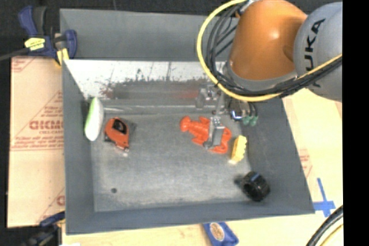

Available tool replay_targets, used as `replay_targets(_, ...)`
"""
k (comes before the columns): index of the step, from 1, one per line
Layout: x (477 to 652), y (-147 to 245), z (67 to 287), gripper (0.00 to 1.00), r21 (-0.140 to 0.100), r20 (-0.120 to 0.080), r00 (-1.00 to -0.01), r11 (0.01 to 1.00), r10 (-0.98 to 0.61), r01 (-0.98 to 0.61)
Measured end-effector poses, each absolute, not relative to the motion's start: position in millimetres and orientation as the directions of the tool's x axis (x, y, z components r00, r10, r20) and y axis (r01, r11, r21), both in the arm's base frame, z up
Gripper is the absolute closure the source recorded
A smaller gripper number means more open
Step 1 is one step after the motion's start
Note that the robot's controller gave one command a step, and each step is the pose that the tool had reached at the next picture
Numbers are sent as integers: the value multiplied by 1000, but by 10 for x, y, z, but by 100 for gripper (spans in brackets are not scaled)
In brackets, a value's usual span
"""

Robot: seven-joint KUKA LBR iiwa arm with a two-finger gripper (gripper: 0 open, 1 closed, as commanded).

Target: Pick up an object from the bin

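Look at your pincer (216, 134) first: it hangs low in the grey metal bin (173, 181), at about 3 o'clock from the bin's middle. Its tip is right on top of the bumpy orange plastic toy (195, 127). You cannot tell from here if the pincer is apart or together, and you cannot see the toy held inside it, so do not count it as caught. The toy lies flat on the bin floor. Most of it sticks out at 9 o'clock from the pincer, and a bit of it peeks out at 5 o'clock. Just beside that bit, at 4 o'clock from the pincer, is a small yellow plastic block (238, 148). It looks as if it touches the toy. Farther off at 5 o'clock, near the bin's corner, sits a black round knob (254, 186). Far away at 9 o'clock, by the left wall, lie an orange and black tape measure (117, 132) and a long white and green oval thing (92, 119). I think you are at the grabbing step. Next you need a firm squeeze on the orange toy alone, and then a straight lift. Watch that the yellow block does not come along.
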State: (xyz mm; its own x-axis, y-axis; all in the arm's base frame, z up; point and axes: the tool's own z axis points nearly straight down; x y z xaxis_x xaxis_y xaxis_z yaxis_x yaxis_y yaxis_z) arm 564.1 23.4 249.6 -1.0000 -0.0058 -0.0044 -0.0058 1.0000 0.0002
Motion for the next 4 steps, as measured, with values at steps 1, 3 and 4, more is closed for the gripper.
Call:
replay_targets(1, 5620, 31, 2050, 0, -1, -11, -1000, 1000, -15, -15)
replay_targets(3, 5662, -43, 1815, 0, 0, -1, -971, 971, 238, 238)
replay_targets(4, 5929, -184, 1731, 0, 0, -8, -993, 993, 119, 119)
